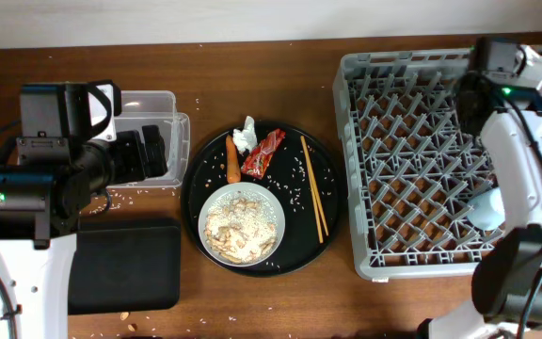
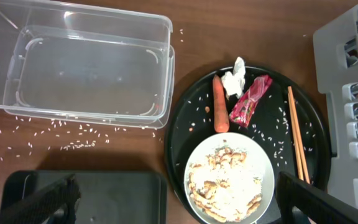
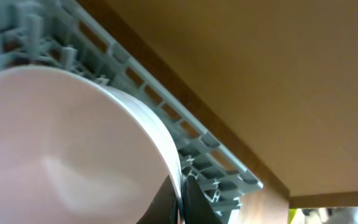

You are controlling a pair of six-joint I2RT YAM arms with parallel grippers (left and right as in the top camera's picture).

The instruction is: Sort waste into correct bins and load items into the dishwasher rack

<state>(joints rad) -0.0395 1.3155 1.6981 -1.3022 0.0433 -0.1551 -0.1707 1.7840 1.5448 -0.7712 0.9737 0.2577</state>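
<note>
Left gripper (image 2: 176,186) hangs with its fingers spread wide and nothing between them, over the clear rectangular container (image 2: 166,37), which sits toward the far left corner of the desk; loose rice grains (image 2: 73,140) lie on the wood along the container's near side. Toward the near left corner lies the shallow black rectangular tray (image 1: 125,264). In the middle of the desk the large round black tray (image 1: 299,247) carries most of the task's things. The small white bowl (image 1: 202,221) sits on its near side, filled with beige food scraps (image 1: 241,231). Beyond the bowl lie the orange carrot (image 1: 232,160), the crumpled white tissue (image 1: 246,137) and the red wrapper (image 1: 263,153), close together, the tissue touching the wrapper's far end. The wooden chopsticks (image 1: 313,188) lie side by side along the tray's right part, with stray grains scattered around them. The grey dishwasher rack (image 1: 346,141) fills the right end of the desk. Inside it, near its right side, the right gripper (image 3: 180,202) has its dark fingers closed narrowly on the rim of a pale round vessel (image 3: 67,143), hidden by the arm from overhead; whether it is the cup or the dish I cannot tell. Behind it the rack's pegs and outer wall show.
</note>
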